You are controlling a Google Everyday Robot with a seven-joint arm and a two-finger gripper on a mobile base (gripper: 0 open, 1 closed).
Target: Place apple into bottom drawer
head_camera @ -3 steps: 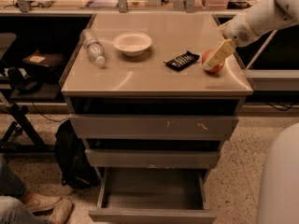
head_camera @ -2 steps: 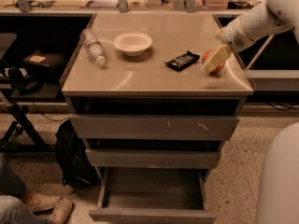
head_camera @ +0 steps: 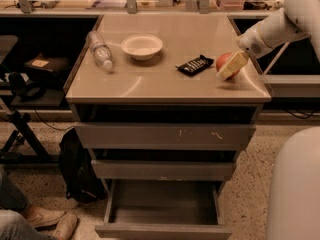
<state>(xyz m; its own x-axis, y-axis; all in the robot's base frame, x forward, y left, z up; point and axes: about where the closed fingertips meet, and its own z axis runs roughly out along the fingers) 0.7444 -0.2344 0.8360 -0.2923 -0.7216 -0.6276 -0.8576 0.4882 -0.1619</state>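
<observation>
Shifted slightly left, gripper (head_camera: 231,66) over counter (head_camera: 165,81) right edge, jaws open at apple (head_camera: 223,60); bottom drawer (head_camera: 162,206) open, transfer remains

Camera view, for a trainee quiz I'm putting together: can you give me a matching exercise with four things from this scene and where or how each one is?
Things:
1. water bottle
2. white bowl
3. apple
4. bottom drawer

States:
A. pulled open, near floor level
B. lying on its side, left part of the countertop
C. at the gripper, near the countertop's right edge
D. upright, between the bottle and the black packet

Pairs: 1-B, 2-D, 3-C, 4-A
</observation>
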